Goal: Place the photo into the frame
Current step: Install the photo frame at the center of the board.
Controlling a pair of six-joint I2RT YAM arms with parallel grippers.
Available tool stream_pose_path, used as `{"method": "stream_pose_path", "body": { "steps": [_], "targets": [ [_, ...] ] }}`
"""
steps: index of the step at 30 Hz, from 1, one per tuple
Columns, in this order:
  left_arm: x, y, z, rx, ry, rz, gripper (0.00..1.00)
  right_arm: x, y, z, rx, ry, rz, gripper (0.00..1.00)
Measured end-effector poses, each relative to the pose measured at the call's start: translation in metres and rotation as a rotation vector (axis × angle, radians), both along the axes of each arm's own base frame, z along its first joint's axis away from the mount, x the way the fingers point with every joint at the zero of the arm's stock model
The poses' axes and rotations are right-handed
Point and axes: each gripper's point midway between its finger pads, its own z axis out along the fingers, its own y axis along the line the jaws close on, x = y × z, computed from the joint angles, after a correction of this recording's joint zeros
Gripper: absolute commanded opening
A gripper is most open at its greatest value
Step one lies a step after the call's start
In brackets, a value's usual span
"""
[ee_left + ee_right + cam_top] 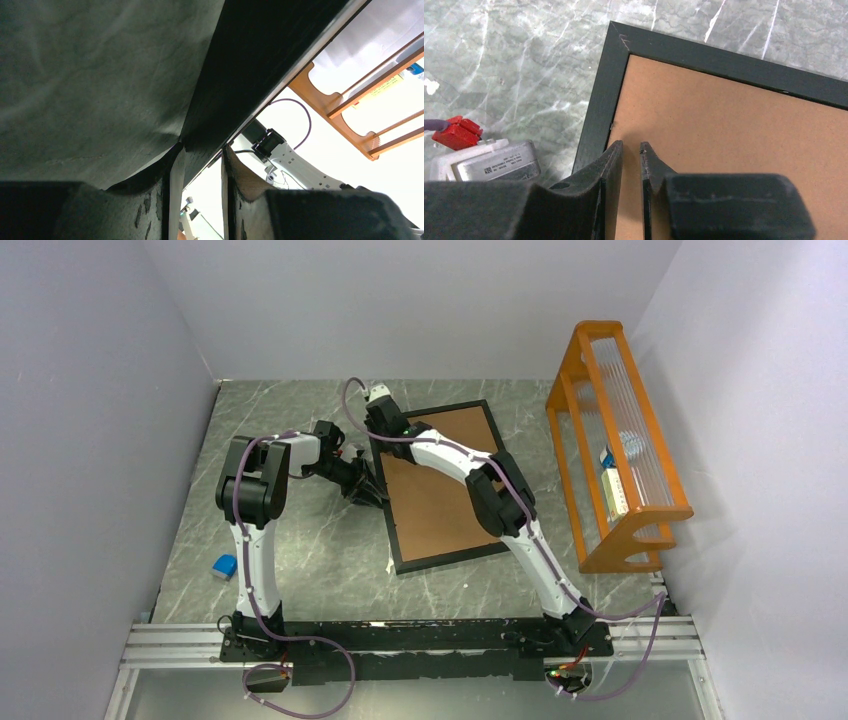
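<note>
Overhead view of a grey marbled tabletop [320, 560] with two robot arms reaching toward a thin black picture frame [455, 557] that lies flat near the middle. A plain brown backing board [430, 505] fills its opening. An orange wooden rack [620, 520] stands well apart to the right. The sunflower photo shows in no view, so it cannot be told whether it is already under the board. The left gripper [368, 488] meets the frame's left rail. In its wrist view the black rail [250, 65] runs down between the fingers [240, 185], which appear clamped on that edge. The right gripper [383, 425] hangs over the far left corner. Its wrist view shows the fingers [611, 170] almost together, with a slim gap and nothing between them. Their tips point at the board [724, 150] just inside the rail [596, 110]. The step looks like work on the backing board at this corner while the left arm steadies the frame. To do it well, the left hold should be firm and level so the frame neither slides nor tips. The right tips should meet the board just beside the rail, not on it, and move straight and gently so the board does not buckle.
</note>
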Motion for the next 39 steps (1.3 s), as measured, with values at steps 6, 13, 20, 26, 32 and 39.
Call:
{"method": "stream_pose_path", "body": {
  "steps": [6, 13, 20, 26, 32, 39],
  "targets": [
    [0.000, 0.000, 0.000, 0.000, 0.000, 0.000, 0.22, -0.001, -0.003, -0.001, 0.000, 0.010, 0.010, 0.24],
    [0.004, 0.002, 0.005, 0.036, -0.039, 0.004, 0.35, -0.001, -0.012, 0.002, 0.010, 0.070, -0.010, 0.36],
    [0.042, 0.016, 0.007, 0.097, -0.182, 0.087, 0.46, 0.004, -0.014, 0.003, 0.130, 0.140, -0.023, 0.46],
    [0.084, 0.030, 0.011, 0.097, -0.267, 0.195, 0.46, 0.005, -0.007, 0.007, 0.222, 0.181, -0.005, 0.51],
    [0.104, 0.024, 0.009, 0.084, -0.282, 0.208, 0.38, 0.013, -0.002, 0.007, 0.224, 0.168, 0.005, 0.52],
    [0.103, 0.024, 0.009, 0.098, -0.268, 0.198, 0.28, 0.012, 0.001, 0.004, 0.153, 0.131, 0.030, 0.51]
  ]
}}
